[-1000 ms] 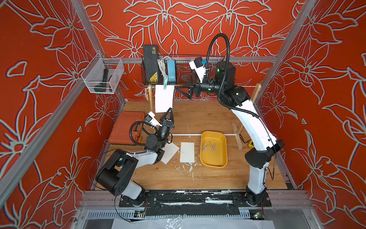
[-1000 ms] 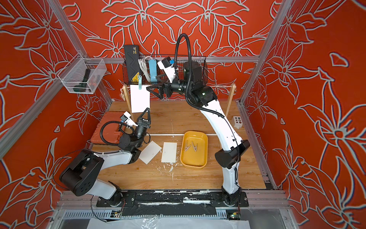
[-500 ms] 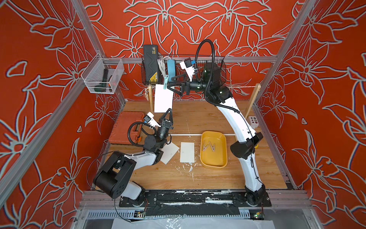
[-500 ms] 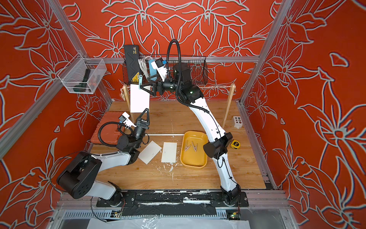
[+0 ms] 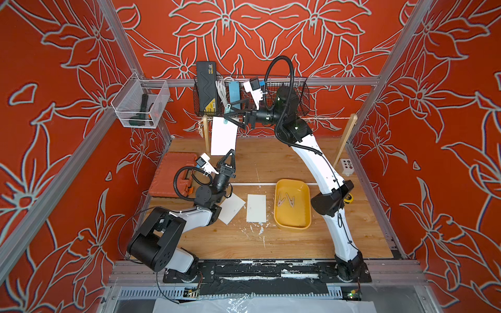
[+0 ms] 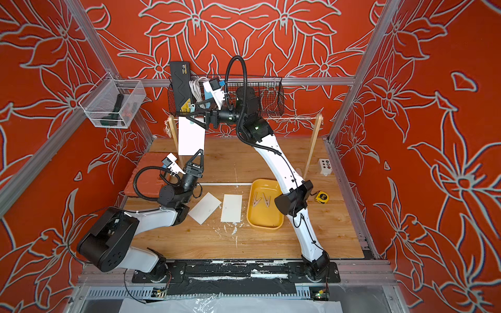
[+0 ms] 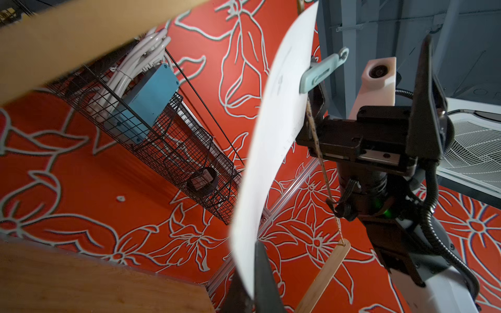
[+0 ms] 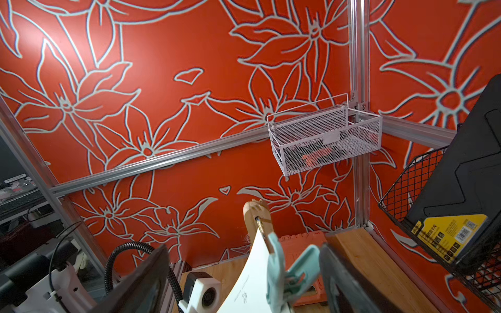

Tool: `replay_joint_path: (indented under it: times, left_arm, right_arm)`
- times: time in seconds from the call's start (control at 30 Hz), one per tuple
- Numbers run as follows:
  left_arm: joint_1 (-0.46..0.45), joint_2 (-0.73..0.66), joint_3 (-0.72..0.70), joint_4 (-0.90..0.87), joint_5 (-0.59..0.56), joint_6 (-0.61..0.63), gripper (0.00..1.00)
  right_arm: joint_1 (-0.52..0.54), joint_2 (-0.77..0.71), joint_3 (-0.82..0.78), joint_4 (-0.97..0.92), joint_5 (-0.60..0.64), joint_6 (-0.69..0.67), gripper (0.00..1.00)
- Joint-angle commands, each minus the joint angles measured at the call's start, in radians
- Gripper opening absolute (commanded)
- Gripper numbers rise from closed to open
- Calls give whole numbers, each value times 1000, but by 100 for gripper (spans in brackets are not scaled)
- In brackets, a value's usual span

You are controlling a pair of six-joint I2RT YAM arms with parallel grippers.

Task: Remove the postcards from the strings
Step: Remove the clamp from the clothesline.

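One white postcard (image 5: 223,136) (image 6: 191,138) hangs from the strings (image 5: 325,119) near the left post (image 5: 206,130), pinned by a teal clothespin (image 5: 227,113) (image 8: 282,273). My left gripper (image 5: 231,151) (image 7: 248,271) is shut on that postcard's bottom edge. My right gripper (image 5: 227,111) (image 8: 244,260) is open, its jaws either side of the teal clothespin; one finger is close to the pin's handle. Two more postcards (image 5: 233,207) (image 5: 256,208) lie flat on the table.
A yellow tray (image 5: 292,225) with two clothespins (image 5: 286,200) sits right of the loose cards. An orange case (image 5: 173,176) lies at the left. A black wire basket (image 5: 298,94) hangs just behind the string. Button box (image 5: 347,165) stands by the right post (image 5: 347,138).
My right arm has swung left along the string until its jaws straddle the teal clothespin, and the jaws have narrowed a little. The left gripper has kept its hold on the card.
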Motion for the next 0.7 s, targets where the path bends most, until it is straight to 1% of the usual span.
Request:
replay_joint_path:
  times: [0.0,0.07,0.1,0.17,0.23,0.27,0.3,0.37,0.4,0.53,0.67]
  left_arm:
    - [8,-29,-2,84,33,0,0]
    - [9,-33,-7,82,34,6,0]
    - [11,-36,-9,81,40,11,0]
    - [12,-41,-10,72,40,15,0]
    - [16,-45,-12,72,43,20,0]
    - [16,-44,-12,72,44,20,0]
    - [17,-45,-13,73,48,20,0]
    - [17,-44,-13,75,56,18,0]
    - [18,-44,-14,76,56,18,0]
    - [22,-46,-19,77,48,18,0]
    - [22,-46,-21,79,50,18,0]
  right_arm:
    - [16,28,31,40,0,30,87]
    - [16,31,31,35,8,30,89]
    - [17,33,31,37,5,33,89]
    - [20,35,30,36,0,34,85]
    - [22,38,31,41,-12,35,79]
    - [22,39,31,44,-9,38,78]
    - [22,40,30,38,-2,38,80]
    - [22,34,30,9,24,14,91]
    - [22,29,30,-7,36,2,93]
    - [22,-3,17,-41,72,-39,94]
    - [21,-57,-33,-53,98,-85,97]
